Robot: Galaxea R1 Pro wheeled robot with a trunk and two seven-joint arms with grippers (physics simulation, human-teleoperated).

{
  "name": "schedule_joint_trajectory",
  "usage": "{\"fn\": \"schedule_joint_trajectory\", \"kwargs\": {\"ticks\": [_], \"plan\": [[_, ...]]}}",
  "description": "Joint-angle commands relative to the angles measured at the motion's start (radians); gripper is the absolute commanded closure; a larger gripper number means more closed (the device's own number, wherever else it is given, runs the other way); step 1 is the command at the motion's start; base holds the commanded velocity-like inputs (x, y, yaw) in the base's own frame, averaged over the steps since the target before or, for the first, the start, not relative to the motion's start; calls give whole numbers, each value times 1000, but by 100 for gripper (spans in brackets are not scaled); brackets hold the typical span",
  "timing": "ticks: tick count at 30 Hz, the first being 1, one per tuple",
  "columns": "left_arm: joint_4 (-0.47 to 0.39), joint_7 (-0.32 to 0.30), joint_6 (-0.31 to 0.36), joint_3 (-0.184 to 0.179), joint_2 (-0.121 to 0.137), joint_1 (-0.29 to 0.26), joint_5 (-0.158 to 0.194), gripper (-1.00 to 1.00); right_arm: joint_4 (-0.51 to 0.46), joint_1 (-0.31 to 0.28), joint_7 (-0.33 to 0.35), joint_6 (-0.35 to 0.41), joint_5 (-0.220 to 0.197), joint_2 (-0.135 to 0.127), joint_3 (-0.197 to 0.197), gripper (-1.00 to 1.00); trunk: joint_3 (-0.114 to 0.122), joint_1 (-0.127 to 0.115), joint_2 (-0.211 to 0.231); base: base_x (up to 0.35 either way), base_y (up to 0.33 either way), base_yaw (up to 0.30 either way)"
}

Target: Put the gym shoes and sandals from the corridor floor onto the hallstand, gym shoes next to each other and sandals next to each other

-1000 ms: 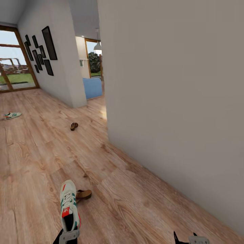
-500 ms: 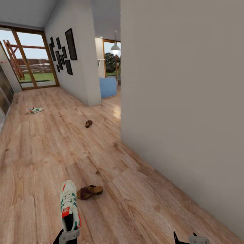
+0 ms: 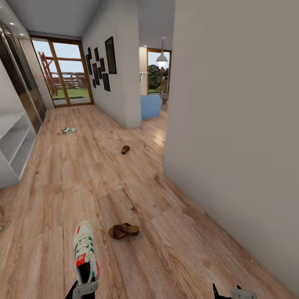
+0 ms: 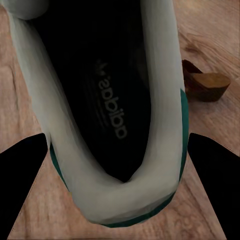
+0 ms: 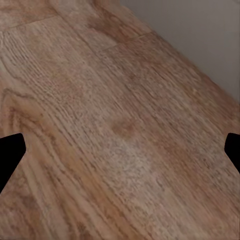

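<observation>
Gym shoe (image 3: 84, 251), clamped by its heel in the left hand (image 3: 84, 289), points its toe away from the robot, with the hallstand (image 3: 12, 145) off to the far left of it, while the right hand (image 3: 227, 292) hangs spread and empty over the corridor floor (image 3: 174, 245).

You've swung the view left: the hallstand (image 3: 14, 145) now shows at the left edge, and the floor sandal (image 3: 123, 230) sits clear of the held gym shoe (image 3: 85, 251).
</observation>
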Motion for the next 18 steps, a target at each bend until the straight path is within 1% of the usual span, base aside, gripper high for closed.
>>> {"fn": "schedule_joint_trajectory", "kwargs": {"ticks": [1,18], "plan": [[1,-1,-3,3,-1,-1,1,100,0,0,0,-3,0,0,-2,-100,-1,0,0,0,0,278],[1,-1,-4,3,-1,-1,2,100,0,0,0,-3,0,0,-2,-100,-1,0,0,0,0,278]]}}
